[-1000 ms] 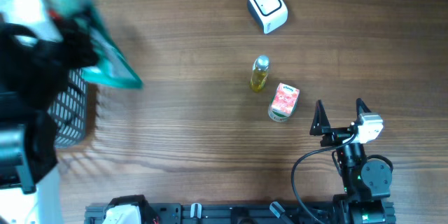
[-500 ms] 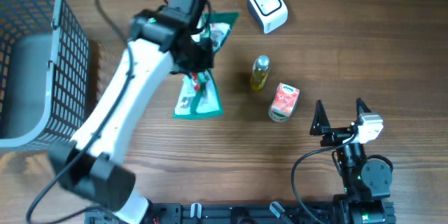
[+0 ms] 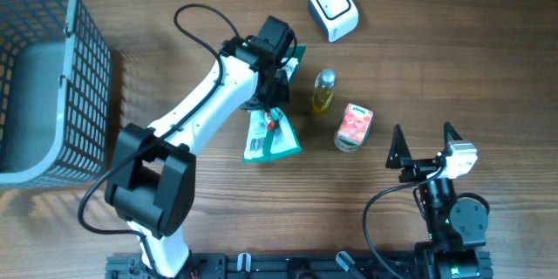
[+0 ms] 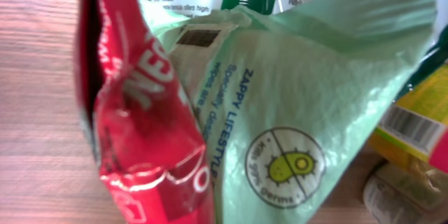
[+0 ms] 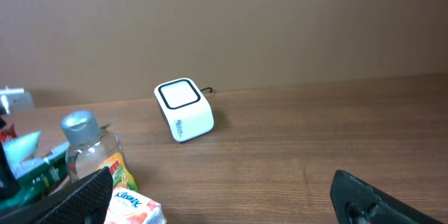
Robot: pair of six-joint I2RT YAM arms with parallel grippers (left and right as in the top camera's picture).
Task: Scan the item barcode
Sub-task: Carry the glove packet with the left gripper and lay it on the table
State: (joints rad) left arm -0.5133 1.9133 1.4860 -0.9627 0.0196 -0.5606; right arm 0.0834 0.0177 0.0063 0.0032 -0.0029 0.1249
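Overhead: left gripper (image 3: pixel 277 78) was pinched shut on the top of the green packet (image 3: pixel 272 135), which hung limp over mid-table, just left of the bottle (image 3: pixel 323 91); couldn't tell if its lower end touched the wood; scanner (image 3: pixel 333 9) sat far right, well apart; right gripper (image 3: pixel 425 146) sat near right, jaws spread, nothing in them; tissue pack (image 3: pixel 353 127) lay near the bottle. Left wrist: fingers not in view; packet filled the frame, crumpled, barcode (image 4: pixel 198 37) small on a creased fold, a red wrapper (image 4: pixel 133 112) pressed against it. Right wrist: scanner (image 5: pixel 183 110) window faced up; bottle (image 5: pixel 87 147) stood roughly between it and the packet. Risks, my read: a swing toward the scanner could clip the bottle and topple it; a creased or wrapper-shadowed code might not read; floppy film could slip from the pinch.
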